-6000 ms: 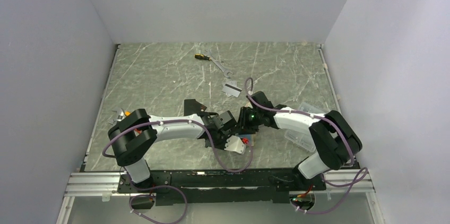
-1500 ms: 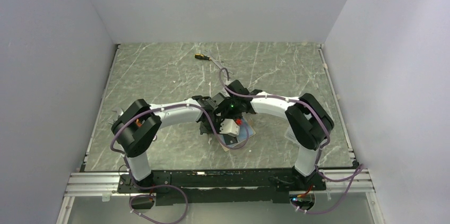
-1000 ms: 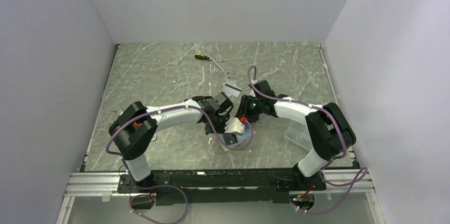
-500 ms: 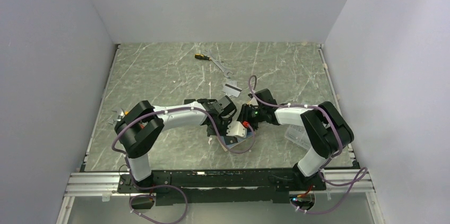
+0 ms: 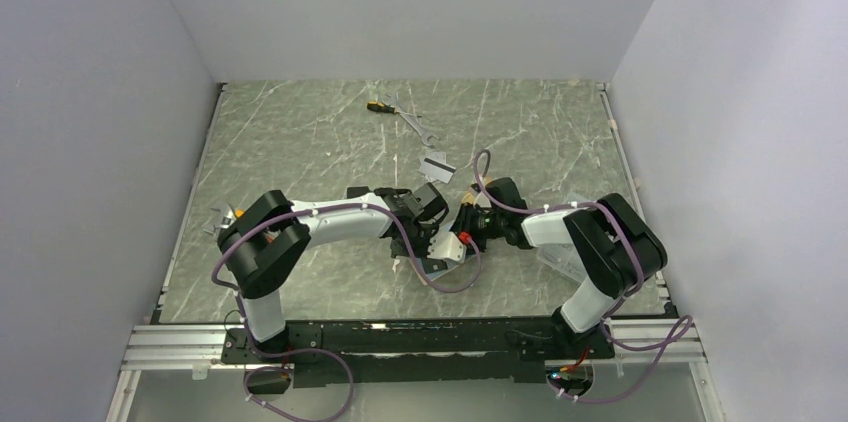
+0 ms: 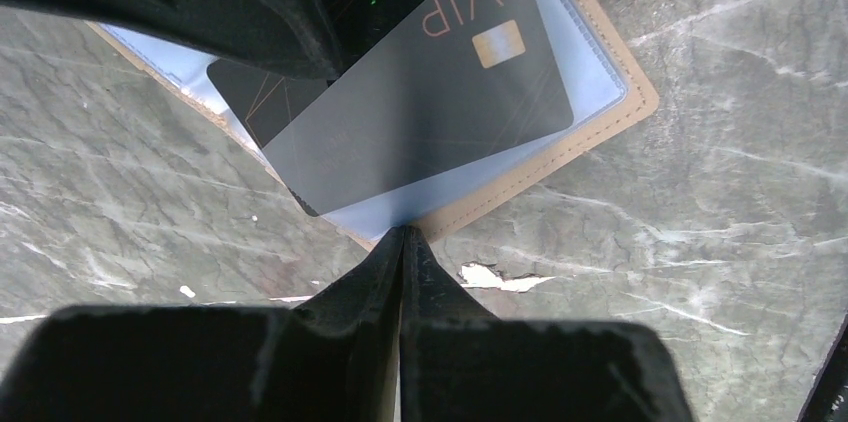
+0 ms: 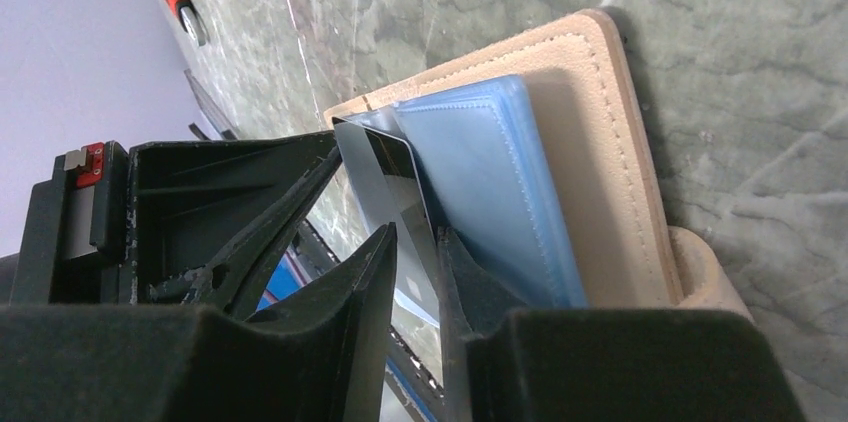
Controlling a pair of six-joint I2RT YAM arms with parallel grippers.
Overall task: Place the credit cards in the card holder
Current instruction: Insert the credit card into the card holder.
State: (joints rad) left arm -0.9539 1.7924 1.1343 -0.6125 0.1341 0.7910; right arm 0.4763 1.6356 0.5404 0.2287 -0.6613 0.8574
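Right gripper [image 7: 415,242], back at card holder [image 7: 600,142], jaws narrowing, now closing on grey card [image 7: 385,182]. Left gripper [image 6: 400,242] clenched, pinning holder's edge. Insertion progressing.

The card holder [image 7: 605,162] lies open on the counter. It is tan leather with a stitched rim and pale blue clear sleeves inside. A dark grey card [image 6: 430,112] marked VIP, with a gold chip, slants across the sleeves. Part of this card [image 6: 245,97] is black. A silver-grey card [image 5: 436,167] lies flat farther back, well apart.
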